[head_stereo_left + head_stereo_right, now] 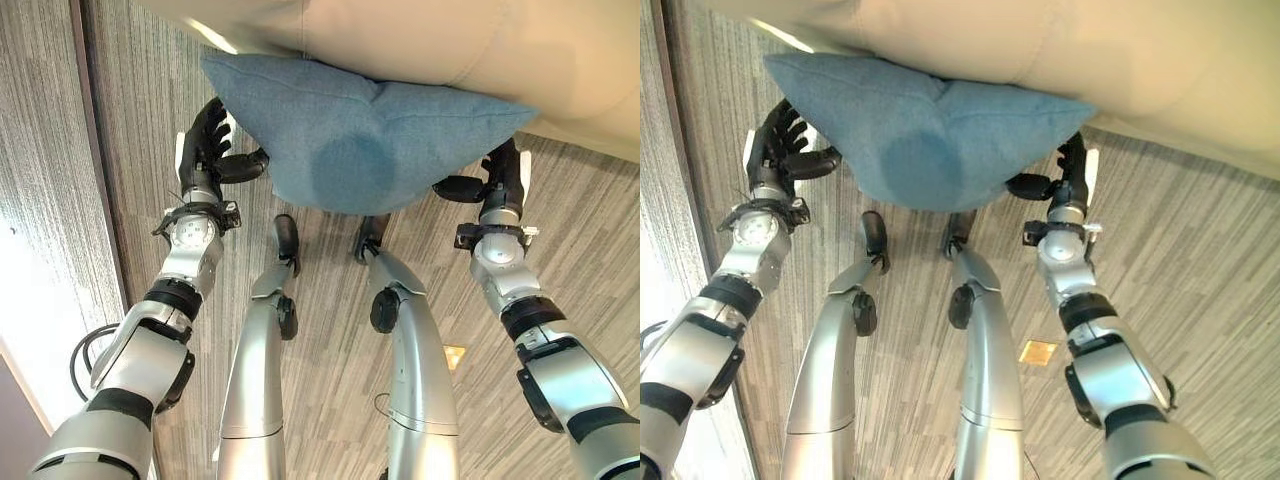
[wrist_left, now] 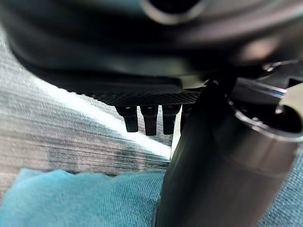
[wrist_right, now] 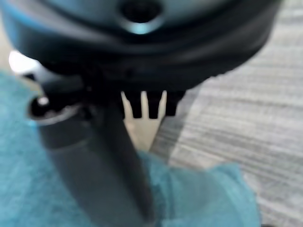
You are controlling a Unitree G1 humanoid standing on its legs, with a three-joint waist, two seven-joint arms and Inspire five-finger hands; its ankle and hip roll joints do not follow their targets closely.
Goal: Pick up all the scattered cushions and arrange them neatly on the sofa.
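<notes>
1. Left hand (image 1: 207, 150): fingers spread and fairly straight, thumb reaching toward the left edge of the cushion (image 1: 355, 130); open beside it, not yet gripping, as far as can be judged (wrist view shows short fingertips (image 2: 150, 124) past the cloth, thumb laid across the blue fabric).
2. Right hand (image 1: 500, 178): fingers upright and straight against the right corner of the cushion, thumb stuck out under that corner; again open, not yet squeezing.
3. Cushion: blue, between both open hands, not yet held, far edge touching or tucked just under the front of the sofa (image 1: 450, 45). Not yet resting on the seat, so far as can be told.
4. Step in hand, by judgement: reaching to grasp one cushion in front of the sofa.
5. Next move calls for: closing both hands on the cushion, then raising them together and pushing far, so the cushion clears the sofa's front edge and lands on the seat; keeping pressure even from left and right (uneven squeeze could let it slip or twist); releasing only once it is supported.
</notes>
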